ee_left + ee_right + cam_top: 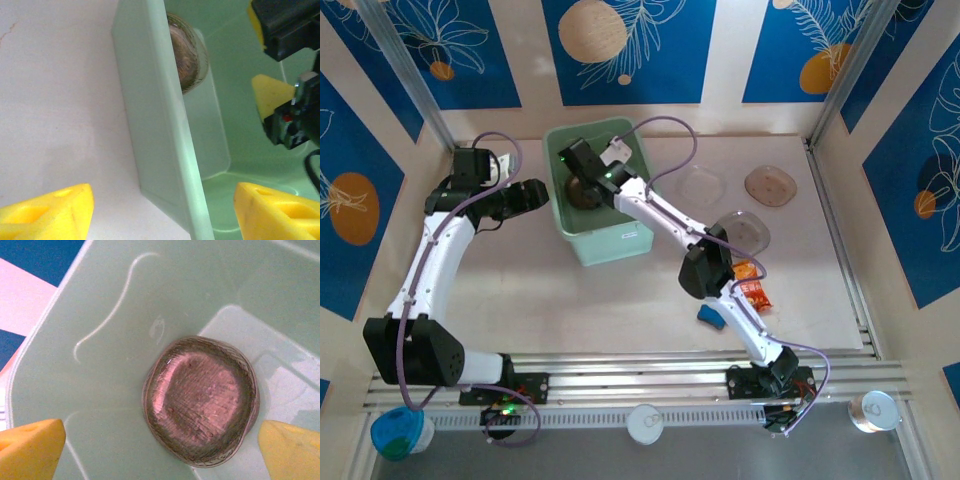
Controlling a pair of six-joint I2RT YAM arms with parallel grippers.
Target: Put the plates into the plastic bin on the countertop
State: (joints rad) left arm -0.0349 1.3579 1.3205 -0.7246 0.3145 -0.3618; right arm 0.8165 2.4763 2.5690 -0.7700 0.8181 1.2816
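Bin point(610, 240) pale mint green, stacked plates point(200, 400) inside smoky brown with a fine ribbed sheen. Countertop point(520, 290) pinkish-beige; wall panels point(625, 45) blue with white leaf line-art and tan/orange discs, set in cream walls. Packet point(752, 285) orange-red, finger pads point(32, 447) yellow.

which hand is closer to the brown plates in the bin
Right. The right hand hangs open directly above the plates inside the bin; the left hand sits open at the bin's side wall, off to one side.

My desk point(570, 300) carries the mint bin point(610, 245), three loose plates point(771, 186), a snack packet point(753, 287) and a blue object point(710, 315).
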